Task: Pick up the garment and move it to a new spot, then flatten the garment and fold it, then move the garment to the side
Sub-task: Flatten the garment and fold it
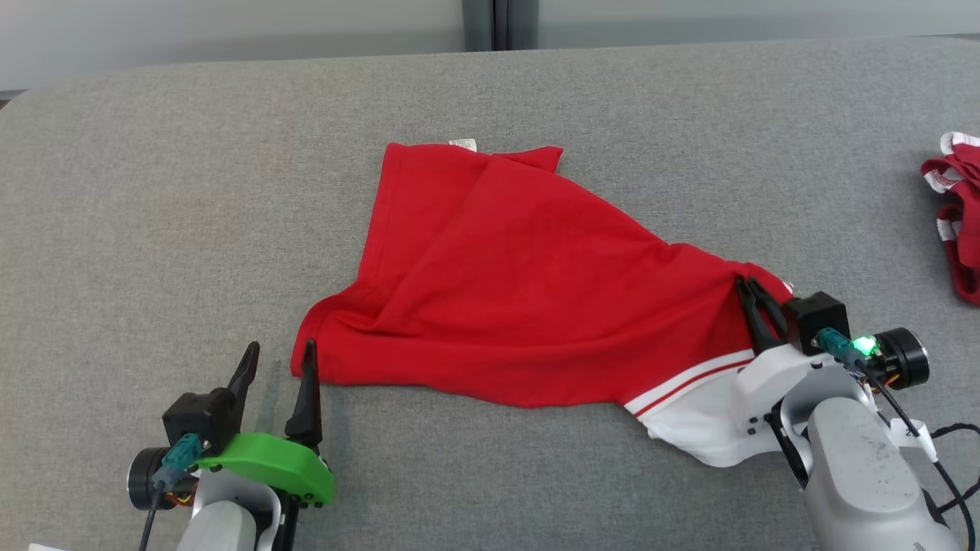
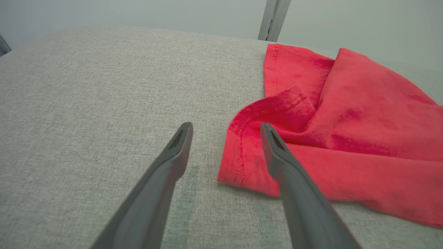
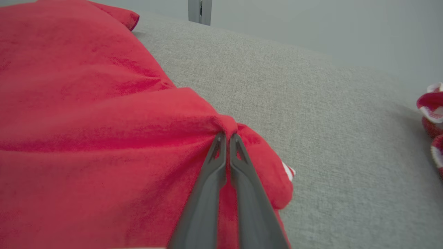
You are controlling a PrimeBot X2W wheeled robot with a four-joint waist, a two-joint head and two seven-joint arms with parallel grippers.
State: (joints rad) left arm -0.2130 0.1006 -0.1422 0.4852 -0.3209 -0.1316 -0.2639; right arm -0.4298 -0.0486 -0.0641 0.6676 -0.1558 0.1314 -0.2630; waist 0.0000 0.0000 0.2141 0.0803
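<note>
Pinching a raised fold of the red knit garment (image 1: 521, 306), the right gripper (image 1: 744, 283) has its 2 dark fingers pressed together on the cloth, over the near-right part of the grey fabric-covered table (image 1: 191, 191). The right wrist view shows the fold bunching at the tips (image 3: 226, 135). The garment (image 3: 86, 103) lies across the table's middle, wrinkled and partly doubled over, not flat. A small white label (image 1: 462, 143) shows at its edge toward the table's far side, and the white hem band with 1 red stripe (image 1: 697, 413) lies toward the table's near side, partly under the right wrist. The left gripper (image 1: 279, 348) is spread wide and holds nothing, at the table's near-left part. In the left wrist view (image 2: 226, 128), 1 finger overlaps the garment's stitched corner (image 2: 242, 152); whether it is touching or just above it is unclear. Judged step: regrasp for flattening. Risks: a 1-point pinch on a thin fold may slip if pulled hard, or drag the whole cloth and add creases. The hem band under the wrist may catch. The left finger may snag the corner if it moves sideways. A second red-and-white cloth pile (image 1: 957, 214) sits at the table's right edge, so a pull that way may tangle the two.
</note>
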